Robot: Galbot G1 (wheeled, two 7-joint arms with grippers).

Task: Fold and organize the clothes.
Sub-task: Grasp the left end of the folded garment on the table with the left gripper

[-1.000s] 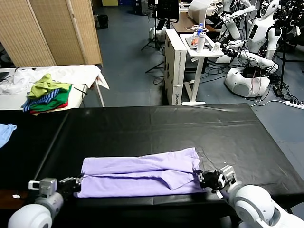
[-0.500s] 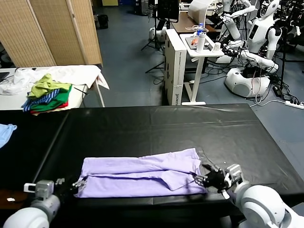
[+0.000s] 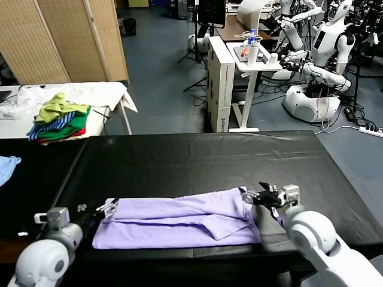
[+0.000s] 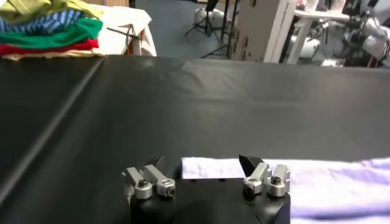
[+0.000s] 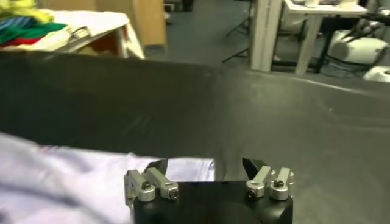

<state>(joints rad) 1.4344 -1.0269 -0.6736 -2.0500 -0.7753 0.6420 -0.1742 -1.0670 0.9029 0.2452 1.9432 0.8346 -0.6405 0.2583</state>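
Observation:
The clothes, one pale lavender T-shirt (image 3: 179,218), lie folded into a long band across the near part of the black table (image 3: 197,158). My left gripper (image 3: 102,209) hovers open at the shirt's left end, and in the left wrist view a corner of the shirt (image 4: 317,182) shows past that gripper (image 4: 204,165). My right gripper (image 3: 252,196) stands open at the shirt's right end. The right wrist view shows the shirt (image 5: 73,182) spreading away from one side of this gripper (image 5: 206,165). Neither gripper holds any fabric.
A heap of green, yellow, striped and red garments (image 3: 60,116) sits on a white table at the back left. A small light blue cloth (image 3: 7,166) lies at the left edge. Behind the table stand a white cart (image 3: 239,72) and other robots (image 3: 323,54).
Both grippers have opened and let go of the shirt's ends. They have lifted and drawn back from the near edge toward the far side. The shirt stays flat.

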